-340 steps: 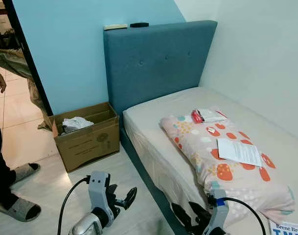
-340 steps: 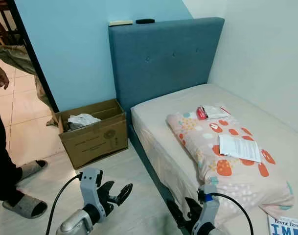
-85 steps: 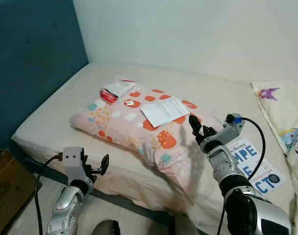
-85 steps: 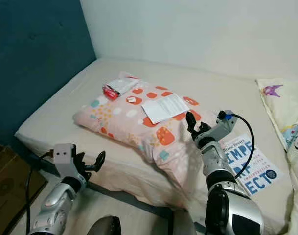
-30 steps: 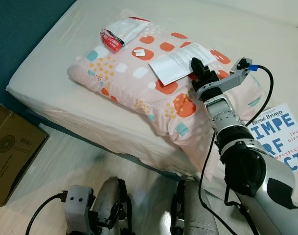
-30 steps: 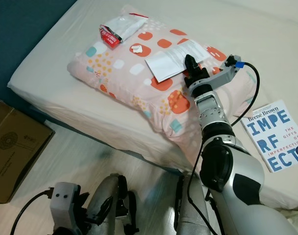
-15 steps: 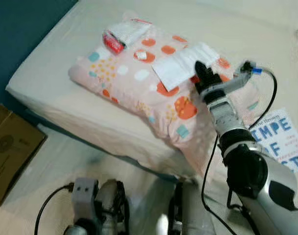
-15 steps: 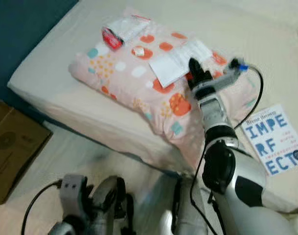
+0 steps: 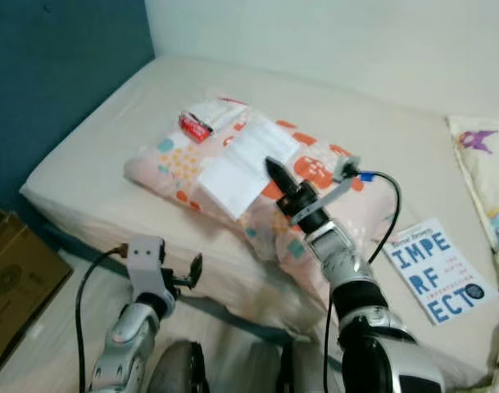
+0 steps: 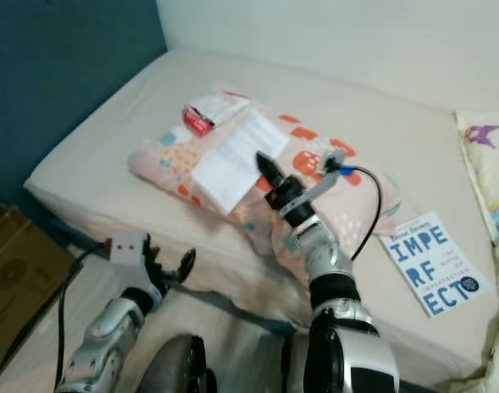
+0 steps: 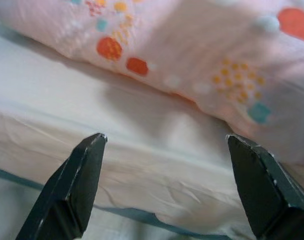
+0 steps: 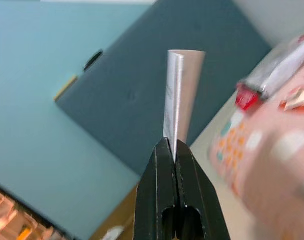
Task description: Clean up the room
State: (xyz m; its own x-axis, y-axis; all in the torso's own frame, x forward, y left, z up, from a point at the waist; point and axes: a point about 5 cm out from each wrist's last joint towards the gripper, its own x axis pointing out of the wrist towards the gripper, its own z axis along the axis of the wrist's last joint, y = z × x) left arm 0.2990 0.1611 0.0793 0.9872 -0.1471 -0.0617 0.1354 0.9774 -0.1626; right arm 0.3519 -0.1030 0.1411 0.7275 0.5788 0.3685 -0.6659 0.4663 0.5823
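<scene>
A white paper sheet (image 9: 239,169) hangs lifted off the pink spotted pillow (image 9: 319,176) on the bed, and my right gripper (image 9: 273,169) is shut on its edge. In the right wrist view the closed fingers (image 12: 156,165) pinch the sheet (image 12: 177,95) edge-on. A red and white packet (image 9: 206,120) lies on the pillow's far end. A book (image 9: 433,267) rests on the mattress (image 9: 93,160) to the right. My left gripper (image 9: 180,275) is open, low beside the bed; its wrist view faces the mattress side (image 11: 156,165) under the pillow (image 11: 201,55).
A cardboard box (image 9: 10,282) stands on the floor at the left. The blue headboard (image 9: 61,74) rises behind it. A second pillow (image 9: 483,168) with a purple print lies at the bed's right end, and a white wall runs along the far side.
The right gripper has closed on the paper and lifted it off the pillow toward the left. The left arm has lowered beside the bed. The camera has tilted down.
</scene>
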